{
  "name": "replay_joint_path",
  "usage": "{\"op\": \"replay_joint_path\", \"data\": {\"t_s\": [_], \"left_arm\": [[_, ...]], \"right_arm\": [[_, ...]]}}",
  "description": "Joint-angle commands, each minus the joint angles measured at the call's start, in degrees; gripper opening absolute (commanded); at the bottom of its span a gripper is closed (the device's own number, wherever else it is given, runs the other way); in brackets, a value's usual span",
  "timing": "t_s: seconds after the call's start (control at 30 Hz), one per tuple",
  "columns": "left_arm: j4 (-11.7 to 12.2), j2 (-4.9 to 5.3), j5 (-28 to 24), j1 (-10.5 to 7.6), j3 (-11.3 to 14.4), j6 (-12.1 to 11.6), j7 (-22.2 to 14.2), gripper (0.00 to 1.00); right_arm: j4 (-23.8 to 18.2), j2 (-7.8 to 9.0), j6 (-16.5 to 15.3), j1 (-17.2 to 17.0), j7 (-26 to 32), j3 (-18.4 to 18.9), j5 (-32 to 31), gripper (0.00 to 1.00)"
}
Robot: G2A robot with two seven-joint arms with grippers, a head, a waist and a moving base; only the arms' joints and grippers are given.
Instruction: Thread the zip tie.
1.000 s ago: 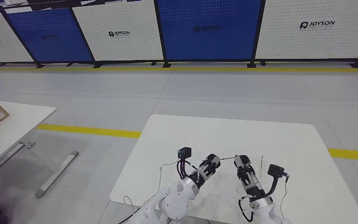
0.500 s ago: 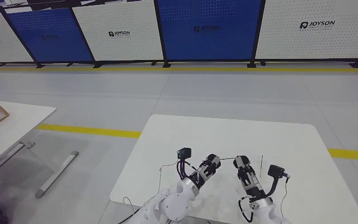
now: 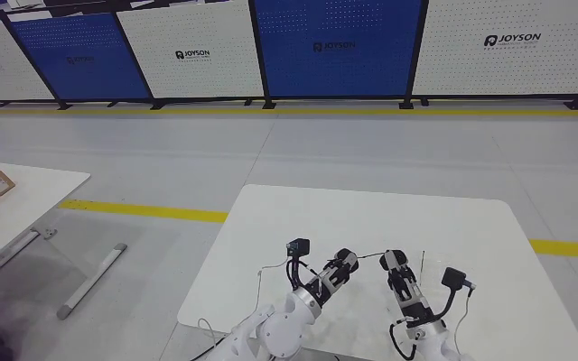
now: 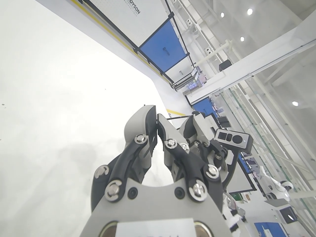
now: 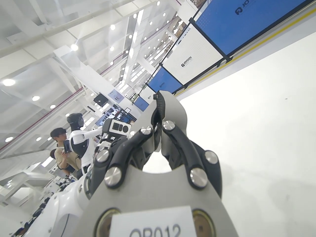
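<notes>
Hidden: you can't see one end of the zip tie [image 3: 368, 256]; it disappears between your left fingers.
Left: your left gripper [image 4: 157, 120] is pinched closed on one end.
Right: your right gripper [image 5: 160, 97] is closed on the other end, with a black nub at its tip.
Zip tie: stretched between the two grippers, over the counter [image 3: 361, 217].
Unclear: a thin dark strip [image 3: 422, 262] lies beside the right gripper; you can't tell what it is.
Count: two grippers, one zip tie, one strip.

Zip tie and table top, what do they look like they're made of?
The zip tie: thin black strand, probably flexible plastic; finish too fine to judge. The table top: white, smooth, matte, likely laminate or painted board; soft shadow, no glare.
</notes>
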Motion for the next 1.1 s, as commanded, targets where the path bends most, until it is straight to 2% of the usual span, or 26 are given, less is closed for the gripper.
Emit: {"op": "replay_joint_path", "data": {"t_s": [0.0,0.1,0.23,0.27,0.3,0.37,0.4,0.47,0.8,1.07], "left_arm": [[-0.2,-0.02,-0.5,0.03,0.1,-0.8,-0.4,0.0],[-0.5,0.04,-1.4,0.3,-0.1,-2.5,-0.9,0.0],[-0.7,0.13,-0.9,0.52,-0.5,-2.6,-0.7,0.0],[-0.7,0.14,-0.7,0.54,-0.6,-2.2,-0.6,0.0],[-0.7,0.13,-0.6,0.53,-0.6,-1.9,-0.6,0.0],[-0.7,0.12,-0.4,0.5,-0.6,-1.4,-0.4,0.0],[-0.7,0.1,-0.3,0.47,-0.6,-1.2,-0.4,0.0],[-0.6,0.07,-0.3,0.4,-0.5,-1.0,-0.3,0.0],[-0.7,-0.02,0.0,0.16,-0.3,-1.1,-0.5,0.0],[-0.7,-0.05,-0.2,0.29,-0.2,-2.2,-0.3,0.0]], "right_arm": [[0.1,0.02,0.4,0.1,0.6,0.1,0.1,0.0],[0.4,0.04,1.0,0.5,2.1,-0.1,0.1,0.0],[0.4,0.03,1.1,0.7,3.2,-0.3,1.3,0.0],[0.4,0.04,1.3,0.8,3.5,-0.2,1.7,0.06],[0.4,0.06,1.5,0.8,3.7,-0.1,1.7,0.22],[0.3,0.09,1.8,0.8,4.0,0.0,1.6,0.35],[0.2,0.09,1.9,0.8,4.0,0.0,1.6,0.33],[0.1,0.09,2.1,0.8,3.8,0.0,1.5,0.0],[0.0,0.07,2.3,0.8,2.9,-0.2,0.4,0.0],[0.5,0.04,1.5,1.2,3.9,-0.7,0.9,0.0]]}}
